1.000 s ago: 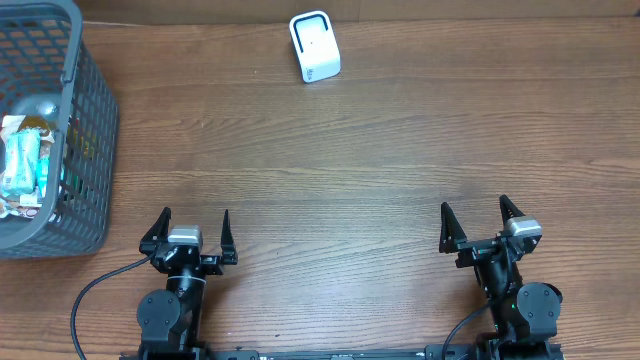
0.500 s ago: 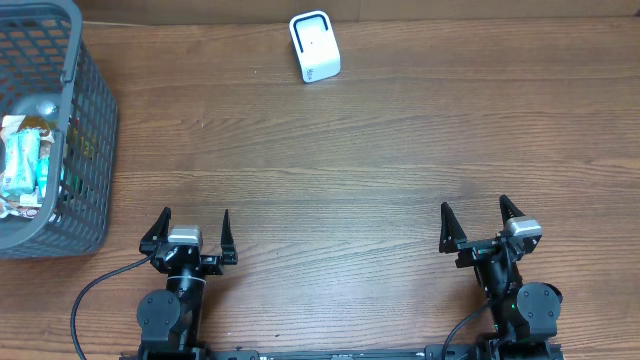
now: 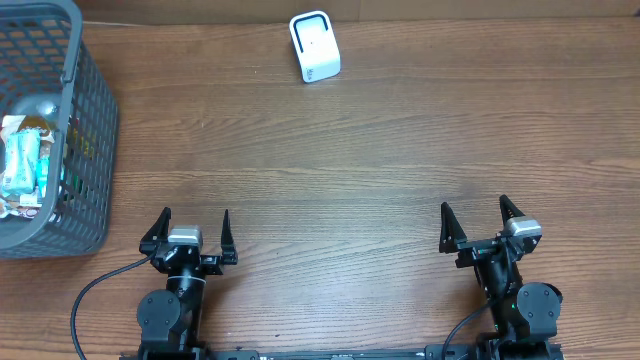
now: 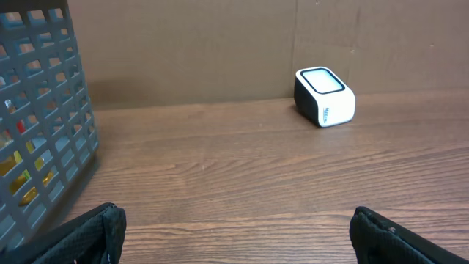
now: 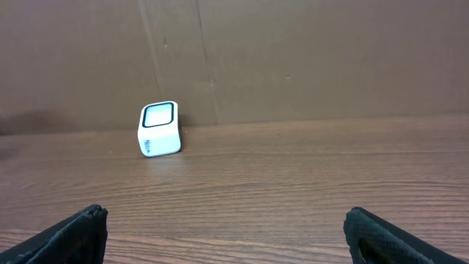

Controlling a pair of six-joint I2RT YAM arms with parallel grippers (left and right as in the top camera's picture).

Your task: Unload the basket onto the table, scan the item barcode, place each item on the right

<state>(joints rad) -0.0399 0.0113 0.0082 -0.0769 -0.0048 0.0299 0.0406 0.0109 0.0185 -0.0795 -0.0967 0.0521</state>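
Wood table (image 3: pixel 380 140), task not begun: nothing picked, nothing scanned.
Far edge: scanner (image 3: pixel 314 46); basket (image 3: pixel 100 120) well to its left w/ wrapped packs (image 3: pixel 22 165) inside. Item to scan is prob. among them, no barcode visible. L gripper (image 3: pixel 195 214) & R gripper (image 3: pixel 474 204) on near side, well apart from scanner, both jaws wide, empty. To do: pick a pack, show barcode to scanner.
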